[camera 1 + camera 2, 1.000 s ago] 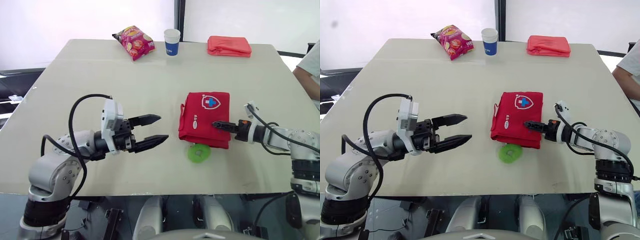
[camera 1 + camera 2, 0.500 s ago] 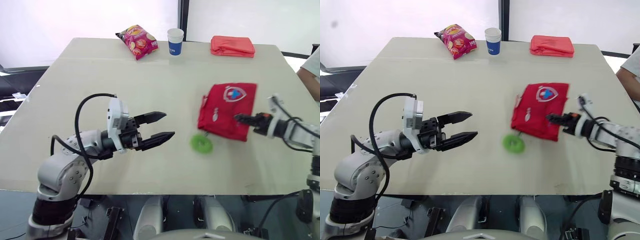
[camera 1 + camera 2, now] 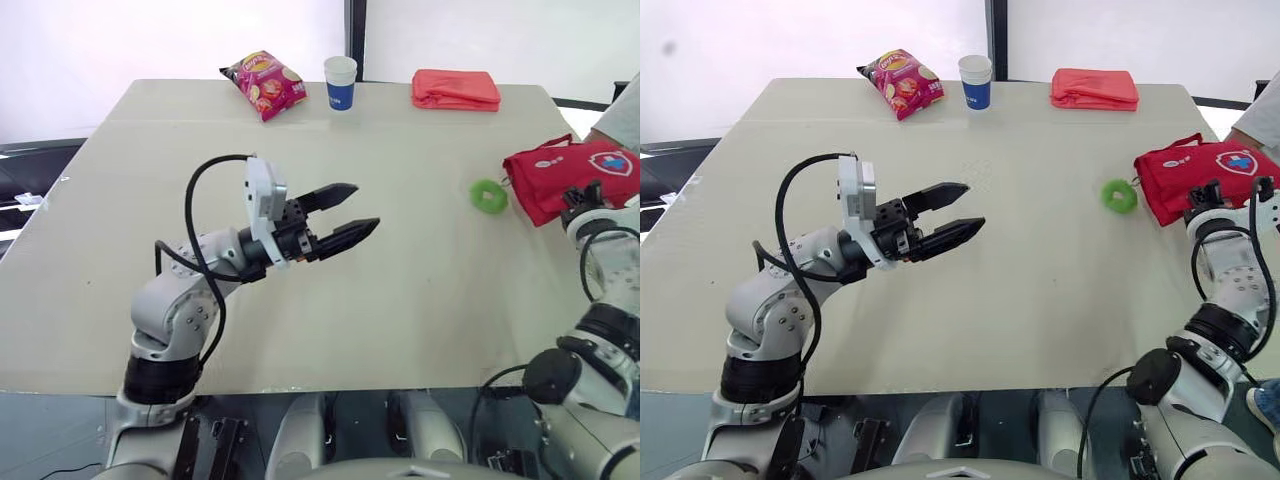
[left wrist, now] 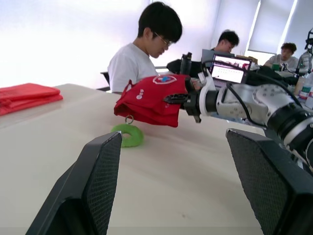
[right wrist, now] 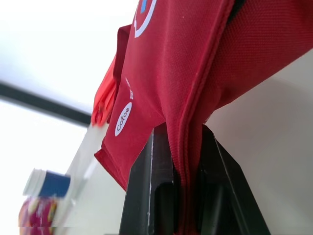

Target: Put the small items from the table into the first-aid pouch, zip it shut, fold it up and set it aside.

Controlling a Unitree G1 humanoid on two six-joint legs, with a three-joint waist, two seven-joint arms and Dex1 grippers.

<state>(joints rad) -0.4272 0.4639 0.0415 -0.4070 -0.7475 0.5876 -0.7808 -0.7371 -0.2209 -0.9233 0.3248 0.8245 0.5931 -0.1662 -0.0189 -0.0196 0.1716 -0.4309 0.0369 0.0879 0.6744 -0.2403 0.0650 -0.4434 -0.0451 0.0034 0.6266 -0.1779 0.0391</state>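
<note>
Far edge of the table point(image 3: 150, 300), left to right: a snack bag point(image 3: 265, 83), a paper cup point(image 3: 340, 82) and a folded red cloth point(image 3: 456, 89), all well apart from both arms. A person's sleeve point(image 3: 625, 115) shows at the right edge; the left wrist view has seated people point(image 4: 146, 49) and a laptop point(image 4: 230, 68) beyond the table.

The left gripper point(image 3: 365, 205) hovers over the middle of the table, fingers spread wide, holding nothing. Between it and the pouch we see just the green ring point(image 3: 489, 195), flat on the table just beside the pouch's left edge.

The first-aid pouch point(image 3: 570, 172) sits at the right edge of the table. The right gripper point(image 5: 182, 147) has its fingers closed tight on a seam of the fabric. The pouch is red with a white shield badge bearing a blue cross (plus a small white "cofoe" label). In the left wrist view it looks raised off the table, sagging from the grip, with a small metal ring hanging below it.
</note>
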